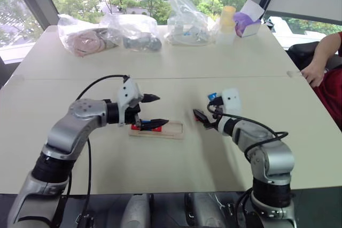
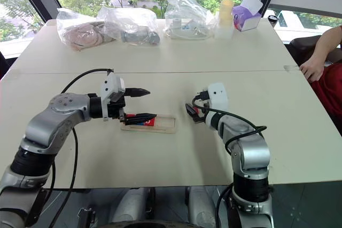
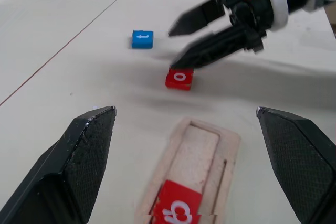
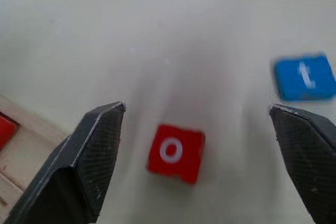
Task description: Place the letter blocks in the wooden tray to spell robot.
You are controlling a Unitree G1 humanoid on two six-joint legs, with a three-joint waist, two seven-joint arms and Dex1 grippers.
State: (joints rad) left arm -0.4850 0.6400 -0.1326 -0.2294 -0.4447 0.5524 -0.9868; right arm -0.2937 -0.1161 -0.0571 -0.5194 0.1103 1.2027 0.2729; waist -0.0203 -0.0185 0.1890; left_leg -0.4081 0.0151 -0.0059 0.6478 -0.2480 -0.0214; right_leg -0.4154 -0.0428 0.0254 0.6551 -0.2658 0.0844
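Wooden tray cut off by edge; blue t block blurred.

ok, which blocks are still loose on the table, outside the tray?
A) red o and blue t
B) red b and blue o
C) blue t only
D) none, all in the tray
A: the red o and the blue t lie on the bare table, only the o between the open jaws of the right gripper, apart from the wooden tray.

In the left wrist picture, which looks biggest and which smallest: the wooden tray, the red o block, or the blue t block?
1. Wooden tray, largest by far.
2. Red o block.
3. Blue t block, slightly smaller, but it lies farther from the camera, so the two blocks may match.
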